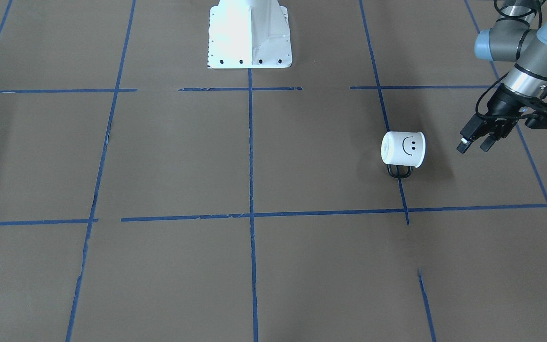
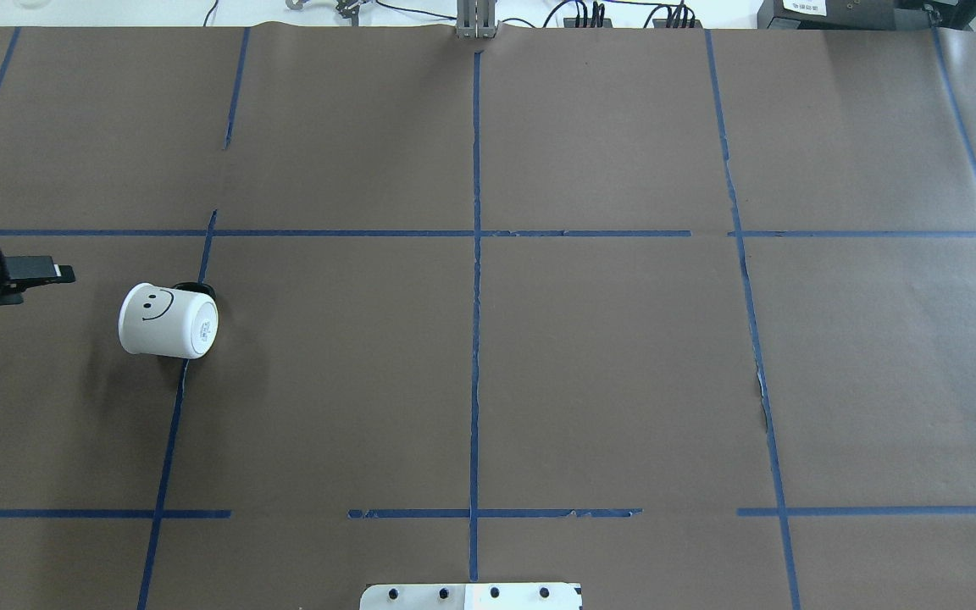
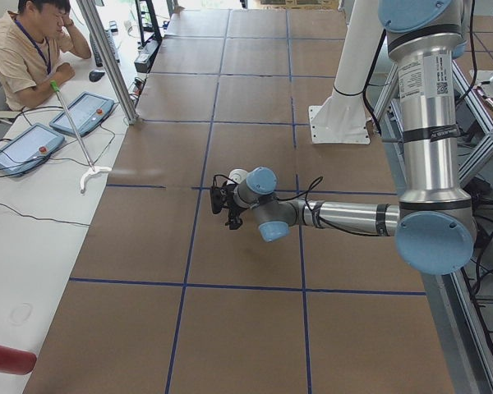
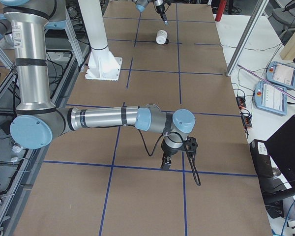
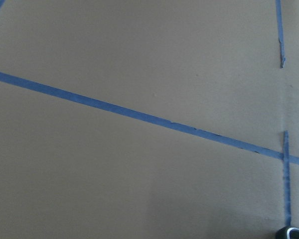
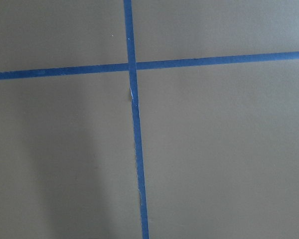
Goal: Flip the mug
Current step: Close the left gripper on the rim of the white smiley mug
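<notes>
The mug (image 1: 403, 148) is white with a black smiley face and lies on its side on the brown table. Its flat bottom faces the table's middle and its black loop handle (image 1: 399, 172) rests on the table. It also shows in the overhead view (image 2: 168, 320) and small in the right side view (image 4: 161, 37). My left gripper (image 1: 474, 144) is open and empty, hovering beside the mug's far end, apart from it; it shows at the overhead view's left edge (image 2: 39, 275). My right gripper (image 4: 165, 162) hangs low over bare table far from the mug; I cannot tell if it is open or shut.
The robot's white base plate (image 1: 249, 33) stands at the table's robot side. Blue tape lines (image 2: 476, 339) divide the brown surface into squares. An operator (image 3: 25, 49) sits at a side desk with tablets (image 3: 82, 115).
</notes>
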### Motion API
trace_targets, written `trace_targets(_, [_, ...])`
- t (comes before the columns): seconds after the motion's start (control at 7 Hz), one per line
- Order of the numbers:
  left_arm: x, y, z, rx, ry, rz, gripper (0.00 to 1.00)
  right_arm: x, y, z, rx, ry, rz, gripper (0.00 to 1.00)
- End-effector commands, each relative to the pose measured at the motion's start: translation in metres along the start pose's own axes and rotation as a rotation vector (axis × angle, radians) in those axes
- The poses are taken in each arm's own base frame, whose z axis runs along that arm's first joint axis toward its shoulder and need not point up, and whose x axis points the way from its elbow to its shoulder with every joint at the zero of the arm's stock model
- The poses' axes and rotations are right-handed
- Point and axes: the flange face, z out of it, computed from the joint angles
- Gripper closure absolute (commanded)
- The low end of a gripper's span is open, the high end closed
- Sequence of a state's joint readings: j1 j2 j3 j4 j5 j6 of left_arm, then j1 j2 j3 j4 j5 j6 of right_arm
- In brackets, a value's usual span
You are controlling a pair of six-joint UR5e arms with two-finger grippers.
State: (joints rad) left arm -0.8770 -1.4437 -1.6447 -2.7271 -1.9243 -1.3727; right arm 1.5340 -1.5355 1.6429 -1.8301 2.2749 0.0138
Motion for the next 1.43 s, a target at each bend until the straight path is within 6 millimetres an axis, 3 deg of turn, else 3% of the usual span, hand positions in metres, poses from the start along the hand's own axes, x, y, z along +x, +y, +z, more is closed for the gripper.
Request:
trace_targets(0.0, [0.039,0.019,-0.004,-0.007,0.258,0.013,0.00,0.000,0.000,0.000,0.000,0.000,0.000,0.00])
trace_targets(0.29, [0.045,0.027,0.028,-0.033,0.366,-0.009,0.00,0.000,0.000,0.001,-0.001,0.000,0.001,0.00])
trace_targets(0.43, [0.038,0.034,0.043,-0.046,0.401,0.004,0.00,0.000,0.000,0.000,0.000,0.000,0.000,0.00])
trace_targets(0.57, [0.032,0.042,0.044,-0.032,0.455,0.019,0.00,0.000,0.000,0.000,0.000,0.000,0.000,0.00])
trace_targets(0.86, [0.051,0.050,0.050,-0.060,0.501,0.014,0.00,0.000,0.000,0.000,0.000,0.000,0.000,0.00])
trace_targets(1.0, [0.047,0.055,0.052,-0.071,0.522,0.006,0.00,0.000,0.000,0.000,0.000,0.000,0.000,0.00])
trace_targets(1.14, [0.034,0.059,0.051,-0.079,0.563,0.021,0.35,0.000,0.000,0.000,0.000,0.000,0.000,0.00])
trace_targets(1.29, [0.034,0.070,0.050,-0.193,0.564,0.055,0.99,0.000,0.000,0.000,0.000,0.000,0.000,0.00])
